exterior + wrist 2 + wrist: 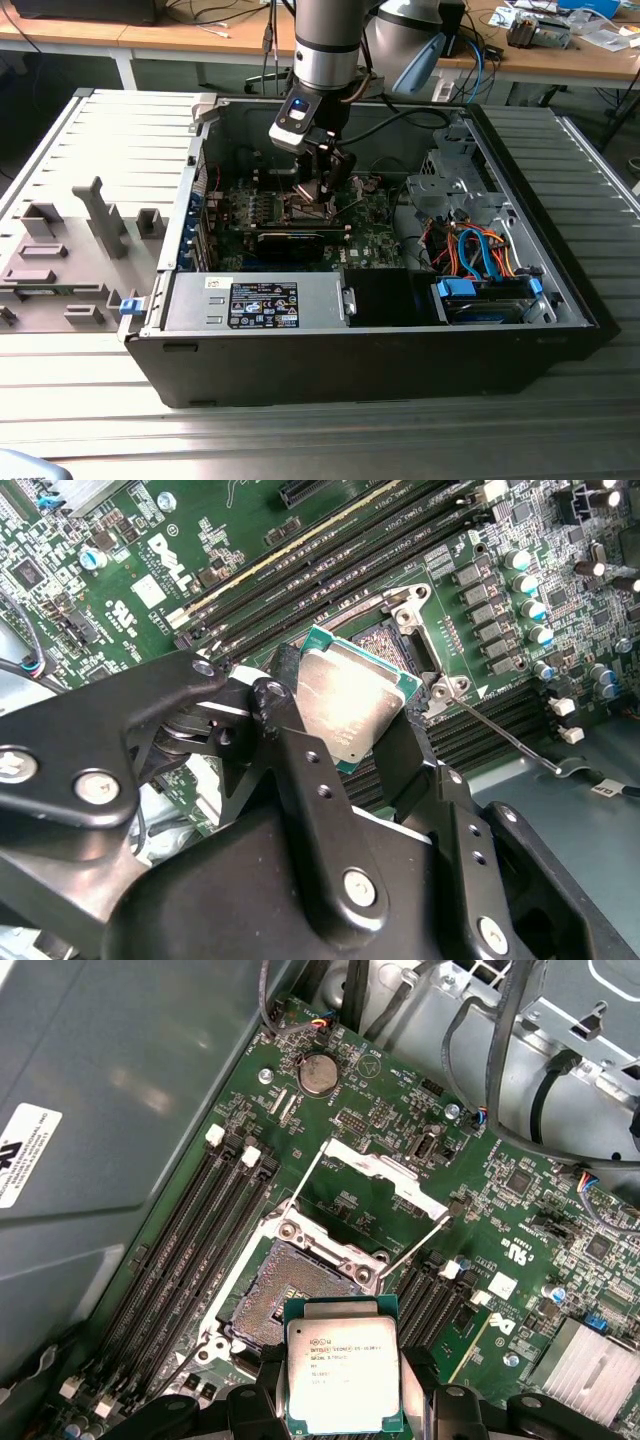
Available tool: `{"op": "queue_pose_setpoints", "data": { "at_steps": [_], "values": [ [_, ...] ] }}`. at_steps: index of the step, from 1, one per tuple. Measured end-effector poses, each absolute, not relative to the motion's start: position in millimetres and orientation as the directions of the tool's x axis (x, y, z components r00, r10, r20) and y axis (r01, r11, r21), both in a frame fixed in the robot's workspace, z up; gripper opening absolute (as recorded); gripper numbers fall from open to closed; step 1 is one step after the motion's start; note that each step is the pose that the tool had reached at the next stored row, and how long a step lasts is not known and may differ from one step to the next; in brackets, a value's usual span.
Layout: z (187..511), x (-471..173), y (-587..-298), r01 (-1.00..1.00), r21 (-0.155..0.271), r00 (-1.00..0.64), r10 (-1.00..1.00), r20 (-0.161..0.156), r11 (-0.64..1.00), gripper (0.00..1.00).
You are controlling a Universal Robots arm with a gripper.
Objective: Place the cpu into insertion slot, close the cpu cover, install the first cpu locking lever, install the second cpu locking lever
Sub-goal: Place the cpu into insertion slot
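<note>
Gripper clamps two opposite edges of the cpu, holding it flat, printed face up, above the board. Insertion slot lies bare just beside the chip, on the side toward the cpu cover, which is swung open. Small lettering marks the chip's lid; not transcribed.

The open computer case lies on its side on the slatted table, with a fixture plate beside it at the exterior view's left. Inside, the motherboard lies on the case floor behind the power supply, and the drive bay is at the exterior view's right. The gripper reaches down over the board, the cpu clamped between its fingers, just beside the insertion slot and not in it. The cpu cover stands tilted up off one edge of the slot. Memory slots run along both sides.
</note>
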State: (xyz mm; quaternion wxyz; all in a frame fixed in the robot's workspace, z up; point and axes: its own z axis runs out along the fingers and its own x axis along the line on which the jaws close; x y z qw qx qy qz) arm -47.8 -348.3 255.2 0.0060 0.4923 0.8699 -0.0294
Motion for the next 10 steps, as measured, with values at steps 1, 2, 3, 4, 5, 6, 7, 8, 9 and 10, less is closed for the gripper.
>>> {"op": "queue_pose_setpoints", "data": {
  "at_steps": [1, 2, 3, 4, 5, 6, 7, 8, 9, 10],
  "values": [
    [255.2, -47.8, -348.3, 0.857, -0.045, -0.515, 0.856, -0.039, 0.513, 0.55],
    [255.2, -47.8, -348.3, 0.857, -0.045, -0.515, 0.857, -0.039, 0.513, 0.55],
    [255.2, -47.8, -348.3, 0.857, -0.045, -0.514, 0.857, -0.039, 0.513, 0.55],
    [255.3, -47.8, -348.3, 0.858, -0.045, -0.514, 0.857, -0.039, 0.512, 0.55],
    [255.2, -47.8, -348.3, 0.858, -0.045, -0.514, 0.857, -0.039, 0.512, 0.55],
    [255.3, -47.8, -348.3, 0.858, -0.045, -0.513, 0.858, -0.039, 0.511, 0.55],
    [255.2, -47.8, -348.3, 0.859, -0.045, -0.511, 0.858, -0.039, 0.510, 0.55],
    [255.2, -47.8, -348.3, 0.859, -0.045, -0.511, 0.859, -0.039, 0.510, 0.55],
    [255.2, -47.8, -348.3, 0.859, -0.045, -0.511, 0.859, -0.039, 0.509, 0.55],
    [255.2, -47.8, -348.3, 0.860, -0.045, -0.510, 0.859, -0.039, 0.509, 0.55]
  ]
}}
